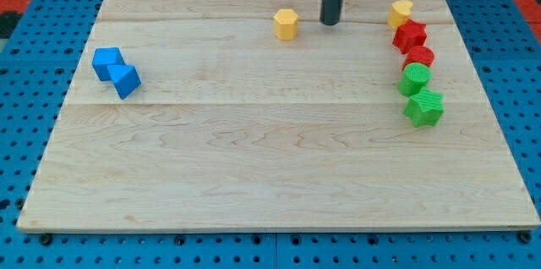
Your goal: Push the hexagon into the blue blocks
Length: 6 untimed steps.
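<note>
A yellow hexagon block sits near the view's top, a little right of the middle of the wooden board. My tip rests on the board just to the hexagon's right, a small gap away. Two blue blocks touch each other at the view's left: a blue cube and a blue block just below and right of it. The hexagon is far to the right of the blue blocks.
At the view's right a column of blocks runs down: a yellow heart-like block, a red star-like block, a red cylinder, a green cylinder, a green star-like block. Blue pegboard surrounds the board.
</note>
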### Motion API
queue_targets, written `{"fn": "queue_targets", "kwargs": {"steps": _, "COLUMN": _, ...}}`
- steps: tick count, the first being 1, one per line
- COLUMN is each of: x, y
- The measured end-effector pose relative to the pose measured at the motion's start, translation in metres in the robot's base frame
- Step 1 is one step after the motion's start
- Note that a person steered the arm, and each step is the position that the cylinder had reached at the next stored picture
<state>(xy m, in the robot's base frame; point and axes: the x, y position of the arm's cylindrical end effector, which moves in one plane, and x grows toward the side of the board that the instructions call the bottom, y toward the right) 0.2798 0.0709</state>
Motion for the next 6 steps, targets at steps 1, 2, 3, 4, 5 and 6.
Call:
{"fn": "queue_targets", "kwargs": {"steps": 1, "x": 0.002, "y": -0.069}}
{"fn": "queue_targets", "kwargs": {"steps": 2, "x": 0.007, "y": -0.146}}
{"fn": "queue_targets", "kwargs": {"steps": 3, "x": 0.014, "y": -0.193}}
{"fn": "queue_targets", "kwargs": {"steps": 4, "x": -0.012, "y": -0.193}}
{"fn": "queue_targets", "kwargs": {"steps": 5, "x": 0.034, "y": -0.253}}
{"fn": "queue_targets", "kwargs": {"steps": 6, "x": 0.06, "y": -0.26}}
